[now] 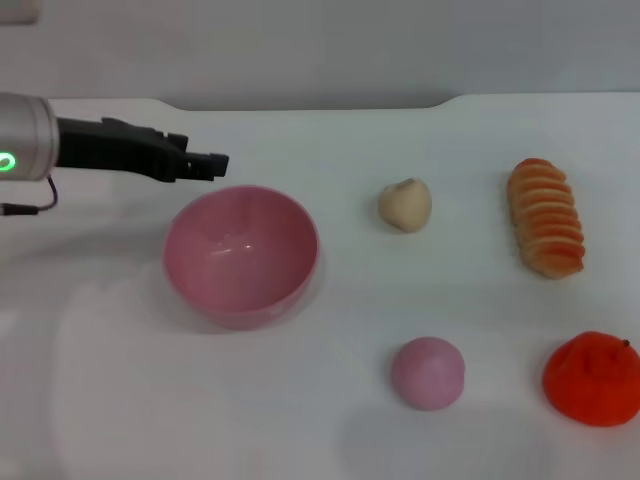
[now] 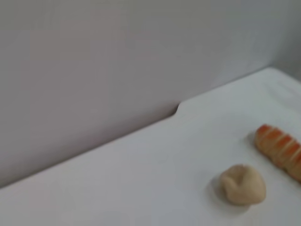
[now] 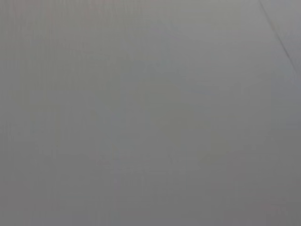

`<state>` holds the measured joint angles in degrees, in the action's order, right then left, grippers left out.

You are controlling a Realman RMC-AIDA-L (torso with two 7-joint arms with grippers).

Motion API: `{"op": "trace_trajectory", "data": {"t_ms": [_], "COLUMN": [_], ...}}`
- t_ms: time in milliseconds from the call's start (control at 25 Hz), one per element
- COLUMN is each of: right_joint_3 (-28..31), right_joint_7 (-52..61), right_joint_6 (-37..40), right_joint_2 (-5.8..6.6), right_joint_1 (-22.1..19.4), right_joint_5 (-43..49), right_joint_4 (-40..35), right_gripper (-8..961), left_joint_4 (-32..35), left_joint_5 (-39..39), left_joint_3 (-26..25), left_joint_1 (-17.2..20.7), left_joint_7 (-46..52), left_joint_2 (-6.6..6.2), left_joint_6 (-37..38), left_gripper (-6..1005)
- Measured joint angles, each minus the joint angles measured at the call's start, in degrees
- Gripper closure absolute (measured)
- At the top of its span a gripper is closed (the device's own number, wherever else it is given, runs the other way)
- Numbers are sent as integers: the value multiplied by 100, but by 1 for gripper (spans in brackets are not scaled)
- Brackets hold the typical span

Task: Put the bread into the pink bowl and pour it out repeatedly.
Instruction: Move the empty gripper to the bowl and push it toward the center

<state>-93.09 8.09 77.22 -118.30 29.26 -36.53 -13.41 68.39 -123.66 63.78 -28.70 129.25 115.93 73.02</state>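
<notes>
The pink bowl [image 1: 285, 280] stands upright on the white table, left of centre, with nothing inside it. The bread [image 1: 545, 217] lies far to the right with its striped orange-and-tan top up, one end pointing toward the back wall. The left wrist view catches only one end of the bread [image 2: 281, 150]. My left gripper [image 1: 218, 163] reaches in from the left and hovers just behind the bowl's far-left rim, holding nothing that I can see. The right arm is out of the head view, and its wrist view shows only a plain grey surface.
A small cream bun [image 1: 405, 205] sits between the bowl and the bread, also in the left wrist view [image 2: 243, 184]. A pink ball [image 1: 428, 372] lies at the front centre. An orange-red toy [image 1: 592, 378] is at the front right. The grey wall [image 1: 320, 45] borders the table's back edge.
</notes>
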Motion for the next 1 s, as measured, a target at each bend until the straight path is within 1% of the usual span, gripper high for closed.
{"op": "trace_trajectory", "data": {"t_ms": [40, 80, 120, 160, 240, 400, 440, 480, 720, 840, 920, 1000], "right_joint_3": [-3, -9, -13, -20, -30, -40, -40, -40, -50, -50, -49, -49], "right_joint_7": [0, 0, 0, 0, 0, 0, 0, 0, 0, 0, 0, 0], "right_joint_6": [1, 3, 3, 5, 12, 15, 17, 21, 161, 176, 177, 178], "right_joint_2": [0, 0, 0, 0, 0, 0, 0, -1, -18, -23, -24, -20], "right_joint_1": [-5, -11, -18, -27, -37, -59, -69, -79, -135, -139, -140, -137], "right_joint_5": [1, 1, 2, 2, 3, 6, 8, 12, 32, 104, 149, 161], "right_joint_4": [-4, -11, -16, -21, -28, -33, -35, -40, -58, -58, -58, -57], "right_gripper": [369, 370, 370, 371, 372, 374, 375, 376, 379, 381, 382, 383], "left_joint_4": [-10, -10, -30, -30, -120, -184, -265, -498, -573, -788, -788, -985], "left_joint_5": [-56, -56, -126, -126, -214, -220, -224, -251, -273, -287, -287, -291], "left_joint_3": [0, 0, 1, 1, 15, 9, 2, -3, -2, 0, 0, 13], "left_joint_1": [-5, -5, -12, -12, 20, 26, 28, 2, -11, 28, 28, 40], "left_joint_7": [-3, -3, -12, -12, -15, -5, 1, 11, 14, 27, 27, 29], "left_joint_2": [37, 37, 95, 95, 148, 148, 146, 133, 128, 125, 125, 105], "left_joint_6": [-37, -37, -102, -102, -397, -482, -555, -709, -736, -916, -916, -964], "left_gripper": [313, 313, 313, 312, 312, 313, 313, 313, 314, 315, 315, 315]}}
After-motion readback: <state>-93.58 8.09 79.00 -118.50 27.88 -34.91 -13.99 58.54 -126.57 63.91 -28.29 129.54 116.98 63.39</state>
